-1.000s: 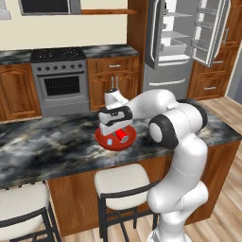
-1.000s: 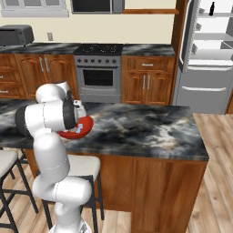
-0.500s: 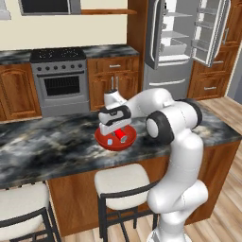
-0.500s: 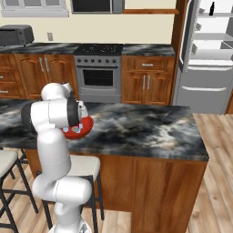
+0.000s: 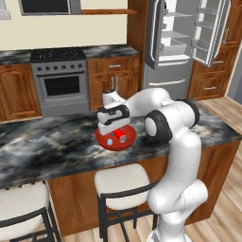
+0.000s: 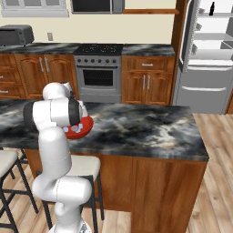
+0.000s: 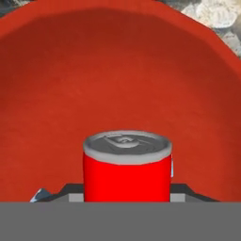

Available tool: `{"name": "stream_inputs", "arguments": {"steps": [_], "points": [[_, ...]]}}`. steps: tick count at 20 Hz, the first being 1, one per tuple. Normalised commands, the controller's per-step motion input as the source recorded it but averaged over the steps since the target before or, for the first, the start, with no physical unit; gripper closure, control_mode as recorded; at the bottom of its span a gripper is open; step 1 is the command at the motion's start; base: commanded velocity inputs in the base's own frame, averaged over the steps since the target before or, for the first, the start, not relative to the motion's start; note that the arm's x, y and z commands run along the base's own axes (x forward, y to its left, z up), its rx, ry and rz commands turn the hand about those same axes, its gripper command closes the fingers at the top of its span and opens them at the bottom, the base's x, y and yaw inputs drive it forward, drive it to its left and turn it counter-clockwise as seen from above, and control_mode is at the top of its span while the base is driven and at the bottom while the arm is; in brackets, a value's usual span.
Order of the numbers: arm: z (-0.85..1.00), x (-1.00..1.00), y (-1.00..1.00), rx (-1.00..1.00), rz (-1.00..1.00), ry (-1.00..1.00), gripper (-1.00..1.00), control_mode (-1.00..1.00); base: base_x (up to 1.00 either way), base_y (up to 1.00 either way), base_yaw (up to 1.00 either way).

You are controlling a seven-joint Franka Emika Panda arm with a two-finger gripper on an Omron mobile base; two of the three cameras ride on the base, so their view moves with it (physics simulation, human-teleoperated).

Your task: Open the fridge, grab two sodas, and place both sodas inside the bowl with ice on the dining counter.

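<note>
A red soda can (image 7: 127,167) with a silver top lies on its side between my fingers, low inside the red bowl (image 7: 117,70). My gripper (image 5: 115,131) is shut on the can (image 5: 118,135) and reaches down into the bowl (image 5: 130,142), which holds pale ice cubes (image 5: 109,141). The bowl (image 6: 83,128) rests on the marbled dining counter (image 5: 56,146), partly hidden by my arm in the right base view. Behind stands the grey fridge (image 5: 182,45) with both doors swung open. A small dark bottle (image 6: 211,8) stands on its top shelf.
Two white stools (image 5: 120,182) stand under the near edge of the dining counter (image 6: 145,127). Across the aisle are a stove (image 5: 61,80), brown cabinets (image 5: 111,78) and a toaster oven (image 6: 16,34). Wooden floor lies open to the right.
My elbow has edged slightly toward the bowl. The gripper stays down in the bowl, still shut on the can.
</note>
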Motion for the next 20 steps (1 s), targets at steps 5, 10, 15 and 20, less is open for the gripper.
{"name": "stream_inputs", "arguments": {"steps": [5, 10, 15, 20], "points": [[-0.14, -0.14, 0.01, 0.00, 0.00, -0.02, -1.00, -1.00, 0.00, 0.00, 0.00], [0.02, -0.27, 0.00, 0.00, 0.00, -0.03, -1.00, -1.00, 0.00, 0.00, 0.00], [0.46, -0.27, 0.00, -0.01, 0.00, -0.07, -1.00, -1.00, 0.00, 0.00, 0.00], [0.57, -0.43, -0.12, 0.00, 0.00, -0.07, -1.00, -1.00, 0.00, 0.00, 0.00]]}}
